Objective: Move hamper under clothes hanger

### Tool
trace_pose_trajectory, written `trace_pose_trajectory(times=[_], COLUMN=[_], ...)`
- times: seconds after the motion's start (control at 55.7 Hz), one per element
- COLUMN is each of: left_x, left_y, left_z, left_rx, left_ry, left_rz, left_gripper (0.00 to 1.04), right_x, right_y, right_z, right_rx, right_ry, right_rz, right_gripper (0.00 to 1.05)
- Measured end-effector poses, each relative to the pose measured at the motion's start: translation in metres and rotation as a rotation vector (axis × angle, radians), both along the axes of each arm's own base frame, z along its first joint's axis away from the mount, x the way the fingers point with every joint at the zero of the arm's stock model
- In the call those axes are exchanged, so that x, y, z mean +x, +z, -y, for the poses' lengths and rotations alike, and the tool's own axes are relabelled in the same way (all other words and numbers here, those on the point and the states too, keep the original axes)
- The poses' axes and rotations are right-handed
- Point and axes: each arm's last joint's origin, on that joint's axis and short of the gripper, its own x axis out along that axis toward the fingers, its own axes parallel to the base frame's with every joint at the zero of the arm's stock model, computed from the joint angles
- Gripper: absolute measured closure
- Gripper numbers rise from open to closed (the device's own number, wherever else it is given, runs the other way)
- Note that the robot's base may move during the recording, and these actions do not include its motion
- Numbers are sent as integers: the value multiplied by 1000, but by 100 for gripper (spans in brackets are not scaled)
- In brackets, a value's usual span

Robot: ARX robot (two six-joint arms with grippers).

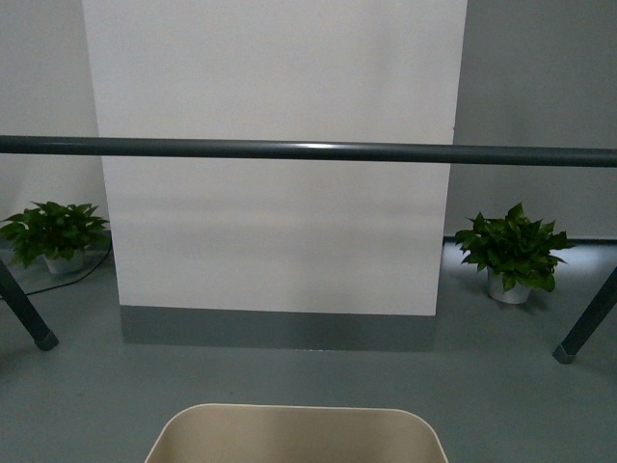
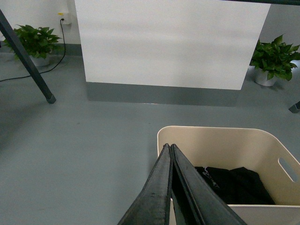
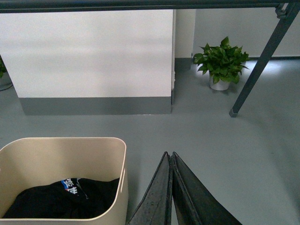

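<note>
The beige hamper shows only its far rim at the bottom of the front view, on the grey floor short of the clothes hanger's bar. Dark clothes lie inside it. The hanger's slanted legs stand at both sides. My left gripper is shut and empty, its tips over the hamper's near left rim. My right gripper is shut and empty, beside the hamper's right wall, apart from it.
A white panel with a grey base stands behind the bar. Potted plants sit at the left and right. A black cable runs across the floor near the left plant. Open grey floor lies between hamper and panel.
</note>
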Motion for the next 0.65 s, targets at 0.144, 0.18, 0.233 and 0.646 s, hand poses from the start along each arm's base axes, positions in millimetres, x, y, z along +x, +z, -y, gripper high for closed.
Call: trace_pose_trajectory(times=[0.144,0.18,0.233,0.646], left_x=[0,0,0,0], left_y=[0,0,0,0], left_z=[0,0,0,0], left_rx=[0,0,0,0], left_ry=[0,0,0,0], left_rz=[1,1,1,1], left_gripper=[101,101,101,37], right_x=[0,0,0,0], right_y=[0,0,0,0], right_z=[0,0,0,0], right_rx=[0,0,-1,-1], right_ry=[0,0,0,1], right_rz=[2,2,2,2], right_gripper=[103,103,100,24])
